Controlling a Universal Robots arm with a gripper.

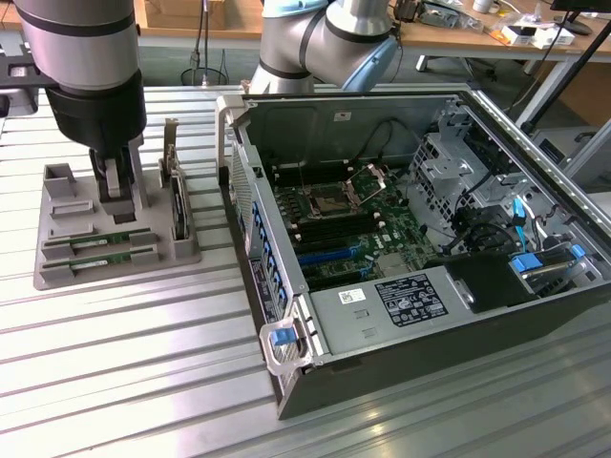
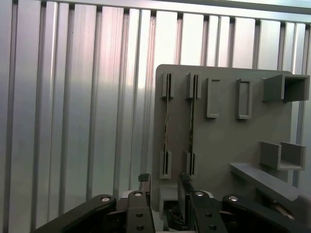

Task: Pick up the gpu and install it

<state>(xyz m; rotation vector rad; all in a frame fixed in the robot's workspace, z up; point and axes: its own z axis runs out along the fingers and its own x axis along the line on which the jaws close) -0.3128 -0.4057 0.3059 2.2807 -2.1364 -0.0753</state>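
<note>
A ribbed metal table (image 1: 115,382) is carrying an open computer case (image 1: 401,358). A grey tray (image 1: 186,250) is sitting flat just beside the case, on the exterior view's left of it.

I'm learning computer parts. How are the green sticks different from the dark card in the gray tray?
The green sticks are low and long, while the dark card stands much taller. The sticks are green; the card is dark with a shiny metal bracket. The sticks lie side by side as a pair, and the card stands alone at the tray's end nearer the computer. Both sit on edge in the same gray tray.
</note>
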